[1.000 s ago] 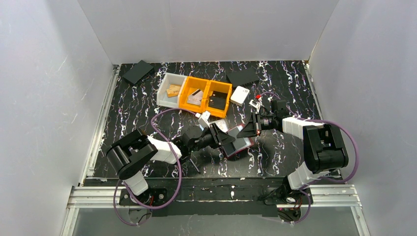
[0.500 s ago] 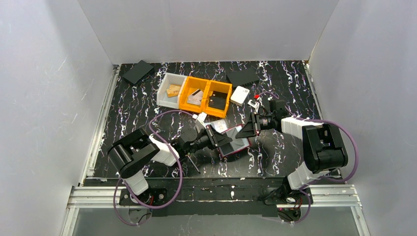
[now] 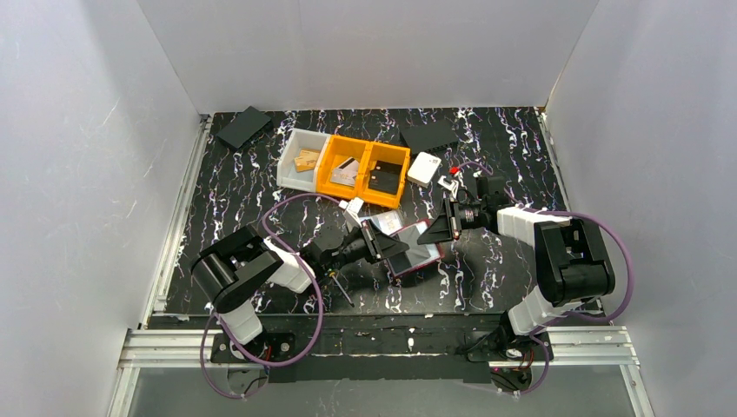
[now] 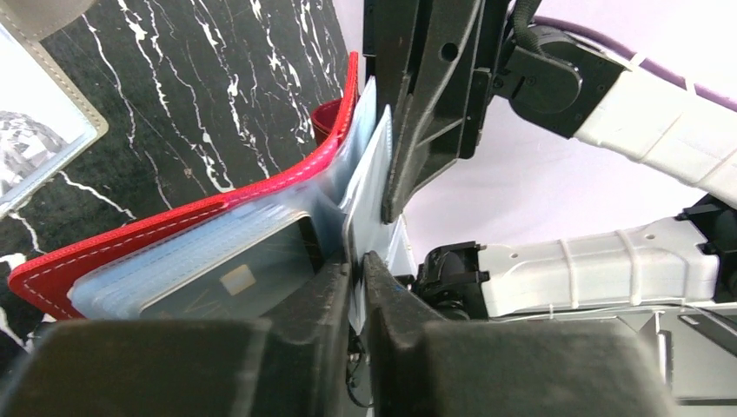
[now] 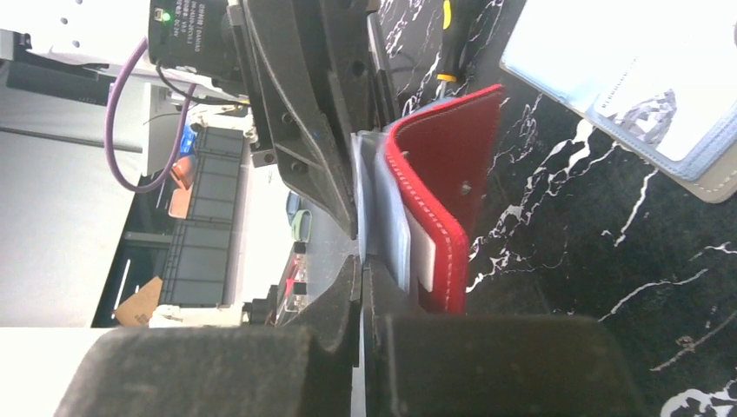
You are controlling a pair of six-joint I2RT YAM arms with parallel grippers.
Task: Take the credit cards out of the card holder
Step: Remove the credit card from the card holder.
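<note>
The red card holder (image 3: pixel 419 254) is open at mid-table, held between both grippers. In the left wrist view its red cover (image 4: pixel 174 217) fans out clear sleeves, and one sleeve holds a dark chip card (image 4: pixel 230 280). My left gripper (image 4: pixel 356 261) is shut on a clear sleeve at the holder's edge; it also shows in the top view (image 3: pixel 395 248). My right gripper (image 5: pixel 361 265) is shut on a thin pale sheet beside the red cover (image 5: pixel 443 174); I cannot tell whether it is a card or a sleeve. A white card (image 5: pixel 426 252) sticks out of the cover.
A grey-blue wallet (image 3: pixel 388 221) lies just beyond the holder. A white bin (image 3: pixel 304 159) and orange bins (image 3: pixel 365 171) stand behind it. Black flat boxes (image 3: pixel 243 127) (image 3: pixel 428 135) lie at the back, and a white card (image 3: pixel 423 168) lies beside the bins. A screwdriver (image 5: pixel 445 35) lies near the left arm.
The holder and both grippers have shifted a little to the left together. The holder has opened a bit wider between them.
</note>
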